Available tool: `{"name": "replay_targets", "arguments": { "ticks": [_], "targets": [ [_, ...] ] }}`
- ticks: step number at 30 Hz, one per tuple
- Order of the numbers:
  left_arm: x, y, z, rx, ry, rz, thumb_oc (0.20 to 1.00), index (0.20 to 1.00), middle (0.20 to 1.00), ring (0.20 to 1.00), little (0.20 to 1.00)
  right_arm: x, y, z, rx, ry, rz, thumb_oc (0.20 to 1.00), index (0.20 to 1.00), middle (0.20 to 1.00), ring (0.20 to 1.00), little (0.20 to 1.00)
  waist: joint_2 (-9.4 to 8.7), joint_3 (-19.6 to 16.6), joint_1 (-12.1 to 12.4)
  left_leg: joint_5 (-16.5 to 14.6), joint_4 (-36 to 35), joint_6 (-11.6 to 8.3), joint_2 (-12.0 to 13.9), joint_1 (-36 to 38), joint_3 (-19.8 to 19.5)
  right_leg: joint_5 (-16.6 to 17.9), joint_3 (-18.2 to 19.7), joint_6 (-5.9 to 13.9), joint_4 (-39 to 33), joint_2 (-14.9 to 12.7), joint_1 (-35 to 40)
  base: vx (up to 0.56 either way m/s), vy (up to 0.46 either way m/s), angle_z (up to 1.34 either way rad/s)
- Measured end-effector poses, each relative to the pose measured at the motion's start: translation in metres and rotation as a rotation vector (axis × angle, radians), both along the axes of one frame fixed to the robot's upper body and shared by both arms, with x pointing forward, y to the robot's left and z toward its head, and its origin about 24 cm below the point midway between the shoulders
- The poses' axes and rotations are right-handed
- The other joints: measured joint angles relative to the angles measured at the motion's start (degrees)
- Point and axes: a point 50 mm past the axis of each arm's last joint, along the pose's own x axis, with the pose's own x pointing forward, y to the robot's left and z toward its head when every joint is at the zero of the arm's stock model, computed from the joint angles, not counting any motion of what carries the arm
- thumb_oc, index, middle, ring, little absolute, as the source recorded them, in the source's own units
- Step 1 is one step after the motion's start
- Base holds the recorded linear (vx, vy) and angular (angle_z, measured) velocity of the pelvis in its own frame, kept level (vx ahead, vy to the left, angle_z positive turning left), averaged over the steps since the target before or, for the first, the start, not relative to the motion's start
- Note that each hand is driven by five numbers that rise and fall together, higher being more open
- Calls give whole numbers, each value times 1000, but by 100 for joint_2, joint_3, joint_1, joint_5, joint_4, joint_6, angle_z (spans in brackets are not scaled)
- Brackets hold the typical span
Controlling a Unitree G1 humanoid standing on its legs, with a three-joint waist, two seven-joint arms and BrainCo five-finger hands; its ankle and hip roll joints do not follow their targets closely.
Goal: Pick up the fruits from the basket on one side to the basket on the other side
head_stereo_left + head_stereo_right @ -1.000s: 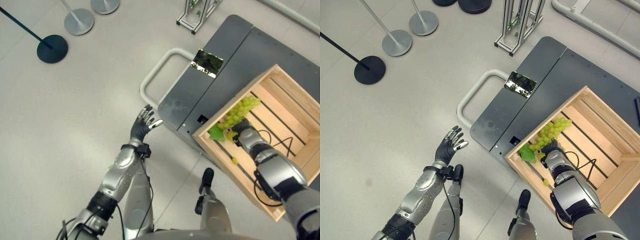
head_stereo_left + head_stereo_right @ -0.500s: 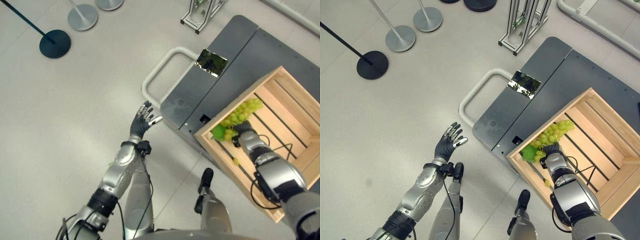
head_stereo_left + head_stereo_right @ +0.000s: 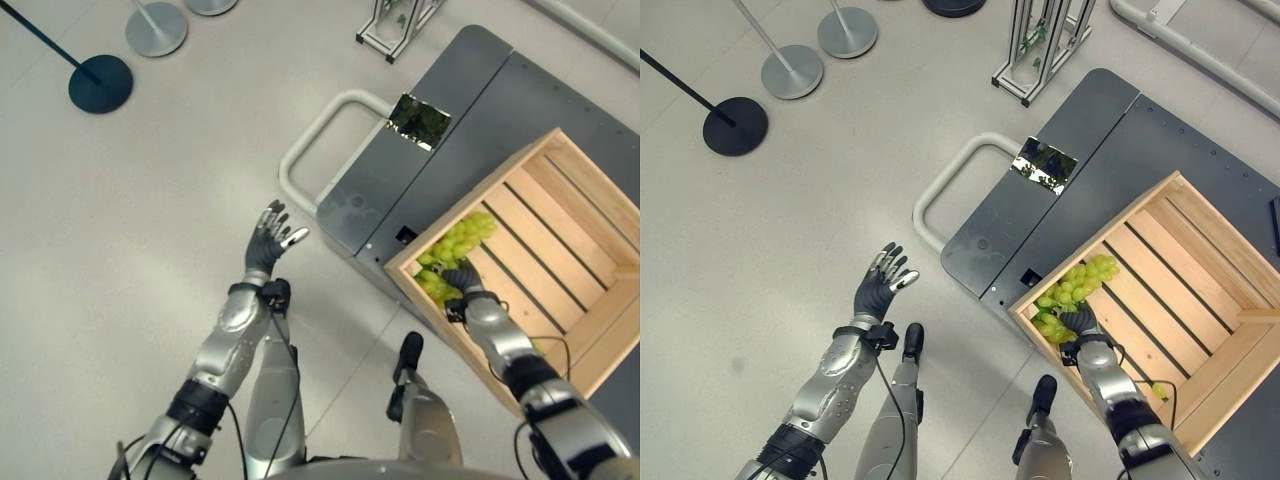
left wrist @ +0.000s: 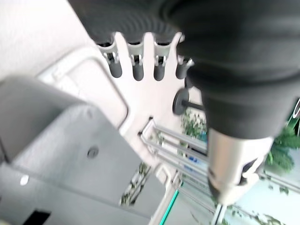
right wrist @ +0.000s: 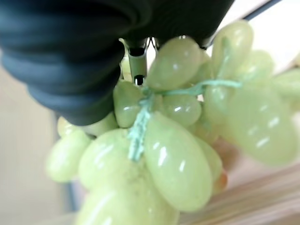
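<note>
green grapes against right hand fingers; wooden crate

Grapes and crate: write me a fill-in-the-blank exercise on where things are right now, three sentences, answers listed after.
1. The bunch of green grapes lies inside the wooden ____, at its left corner.
2. The right hand is down at the grapes, while the left hand is held over the bare ____ with its fingers spread.
3. The wooden crate rests on a dark grey cart whose pale ____ sticks out toward the left hand.

Missing words: crate; floor; handle
</note>
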Motion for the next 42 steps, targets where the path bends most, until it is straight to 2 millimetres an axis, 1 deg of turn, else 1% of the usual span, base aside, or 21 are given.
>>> {"name": "replay_targets", "arguments": {
  "ticks": [6,14,16,17,18,19,20,21,22,23,24,25,26,27,28,30,32,33,36,39,42],
  "targets": [
    [-3,5,-3,11,8,-4,1000,1000,1000,1000,1000,-5,-23,36,-28,-139,-1,200,200,200,200,200,-66,33,-43,-8,27,28,-7,56,6,-18,18,14,65,-19,21,0,0,0],
    [-6,14,-5,43,12,-34,1000,1000,1000,1000,1000,-2,-47,90,-217,-223,108,200,200,200,200,200,-187,21,-49,-9,-3,31,-5,188,28,-26,63,11,94,-26,121,11,-7,-1],
    [-7,22,-4,81,13,-40,1000,1000,1000,1000,1000,-4,-62,113,-320,-218,142,200,200,200,200,200,-209,21,-47,-10,-1,35,-7,202,36,-24,69,12,100,-30,125,0,0,0],
    [-7,24,-4,90,13,-38,1000,1000,1000,1000,1000,-4,-65,120,-332,-230,135,200,200,200,200,200,-242,23,-54,-11,-5,36,-5,225,36,-26,73,12,96,-31,143,26,-11,-4],
    [-7,28,-4,118,20,-51,1000,1000,1000,1000,1000,-5,-73,137,-407,-221,161,200,200,200,200,200,-278,28,-52,-11,-6,35,-8,270,57,-25,91,12,93,-40,179,0,0,0],
    [-7,30,-3,136,20,-59,1000,1000,1000,1000,1000,-6,-77,145,-442,-219,171,200,200,200,200,200,-289,25,-55,-11,-8,35,-9,289,57,-26,92,13,88,-39,201,54,-21,-4],
    [-9,33,0,181,11,-69,1000,1000,1000,1000,1000,-7,-82,164,-505,-229,188,200,200,200,200,200,-330,22,-57,-14,-13,33,-4,325,64,-26,107,12,90,-36,221,33,-11,-5],
    [-9,35,1,197,7,-80,1000,1000,1000,1000,1000,-7,-83,177,-563,-218,212,200,200,200,200,200,-336,21,-57,-22,-13,32,-3,337,83,-26,124,13,94,-42,220,40,3,-11],
    [-10,38,5,242,-4,-104,1000,1000,1000,1000,1000,-8,-84,204,-680,-198,262,200,200,200,200,200,-339,19,-58,-30,-12,38,-4,366,114,-19,162,17,100,-52,213,17,17,-9],
    [-11,42,10,310,-12,-129,1000,1000,1000,1000,1000,-7,-80,233,-792,-191,300,200,200,200,200,200,-371,11,-80,-37,-11,37,-4,418,120,-20,165,17,96,-52,267,31,11,-8],
    [-10,44,16,344,-29,-149,1000,1000,1000,1000,1000,-10,-77,255,-878,-190,321,200,200,200,200,200,-378,6,-65,-42,-12,37,-1,464,123,-18,174,16,93,-53,303,0,0,0],
    [-10,45,20,375,-43,-157,1000,1000,1000,1000,1000,-11,-75,269,-909,-212,322,200,200,200,200,200,-408,-16,-68,-42,-11,36,0,495,127,-19,169,19,94,-52,335,0,0,0],
    [-11,47,24,397,-55,-157,1000,1000,1000,1000,1000,-10,-71,278,-924,-236,325,200,200,200,200,200,-478,-61,-59,-53,-13,29,1,524,141,-25,171,15,89,-55,359,26,-10,-4],
    [-10,47,27,413,-68,-169,1000,1000,1000,1000,1000,-5,-60,290,-965,-256,348,200,200,200,200,200,-584,-131,-59,-104,-12,29,4,570,159,-28,193,16,76,-56,395,29,-10,-10],
    [-7,43,32,434,-78,-195,1000,1000,1000,1000,1000,-1,-48,302,-1067,-224,390,200,200,200,200,200,-653,-184,-59,-116,-1,24,5,582,171,-23,227,19,65,-57,384,24,-9,-8],
    [-3,36,38,476,-105,-231,1000,1000,1000,1000,1000,7,-28,314,-1175,-200,454,200,200,200,200,200,-777,-276,-58,-117,-10,23,5,592,172,-21,226,18,50,-59,395,13,-6,-3],
    [1,30,43,509,-120,-263,1000,1000,1000,1000,1000,12,-8,325,-1294,-174,502,200,200,200,200,200,-821,-307,-18,-116,-4,22,-3,597,161,-19,214,20,48,-57,418,0,0,0],
    [4,25,48,530,-139,-290,1000,1000,1000,1000,1000,17,12,336,-1381,-182,548,200,200,200,200,200,-859,-361,-28,-117,-12,23,-4,607,171,-20,220,20,44,-66,420,0,0,0],
    [9,20,56,567,-177,-300,1000,1000,1000,1000,1000,19,44,347,-1493,-208,632,200,200,200,200,200,-874,-375,30,-116,-26,22,-8,668,171,-25,205,22,32,-67,467,0,0,0],
    [10,14,54,582,-173,-325,1000,1000,1000,1000,1000,26,56,337,-1552,-164,682,200,200,200,200,200,-858,-426,90,-116,-38,22,-8,690,172,-27,206,23,25,-67,510,13,-8,0],
    [16,-1,45,632,-139,-386,1000,1000,1000,1000,1000,38,74,329,-1637,-139,706,200,200,200,200,200,-849,-435,84,-113,-30,25,-8,718,167,-25,206,21,37,-66,541,43,-21,0]
  ]
}}
